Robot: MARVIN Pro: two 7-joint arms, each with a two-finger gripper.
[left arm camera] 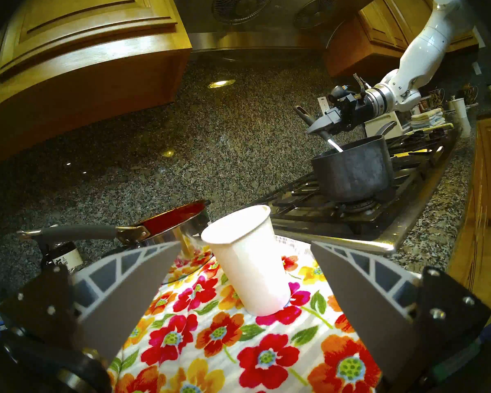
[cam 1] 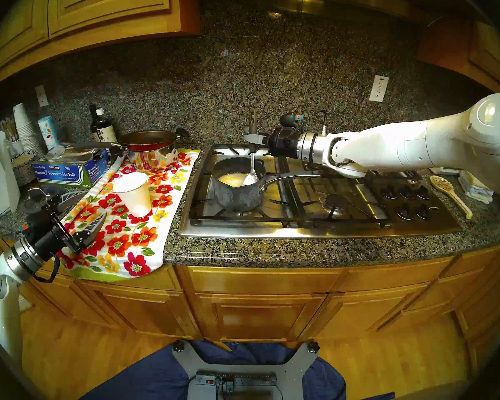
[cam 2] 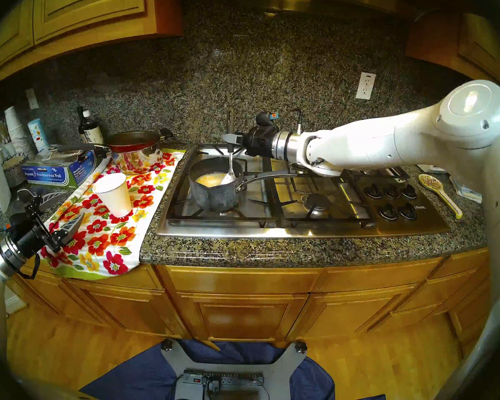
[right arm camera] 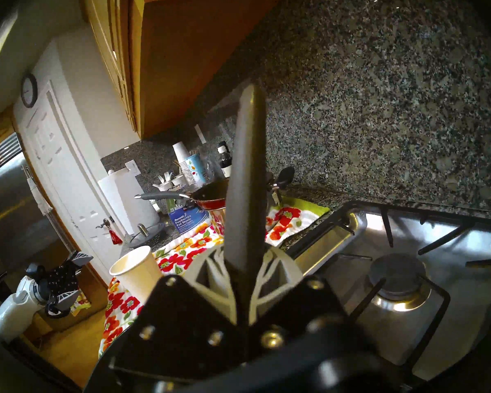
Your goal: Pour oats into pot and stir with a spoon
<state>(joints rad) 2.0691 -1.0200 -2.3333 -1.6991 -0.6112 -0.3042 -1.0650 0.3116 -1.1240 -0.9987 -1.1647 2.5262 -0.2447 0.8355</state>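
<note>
The dark grey pot (cam 1: 237, 193) (cam 2: 214, 193) (left arm camera: 352, 171) stands on the stove's front left burner, its silver handle pointing right. Pale oats (cam 1: 231, 179) (cam 2: 210, 179) lie in yellowish liquid inside it. The spoon (cam 1: 251, 175) (cam 2: 229, 177) stands nearly upright with its shiny bowl down in the pot. My right gripper (cam 1: 253, 139) (cam 2: 231, 138) (left arm camera: 321, 126) (right arm camera: 244, 256) is shut on its dark handle (right arm camera: 247, 171) above the pot. My left gripper (cam 1: 83, 210) (cam 2: 65, 209) (left arm camera: 244, 245) hangs open over the near left counter, short of a white paper cup (cam 1: 134, 193) (left arm camera: 247, 259).
The cup stands upright on a floral towel (cam 1: 113, 232). Behind it are a steel pot with a red pan (cam 1: 149, 151), a foil box (cam 1: 67, 171) and a dark bottle (cam 1: 101, 128). Stove knobs (cam 1: 407, 200) and a yellow spoon-shaped dish (cam 1: 448, 191) are on the right.
</note>
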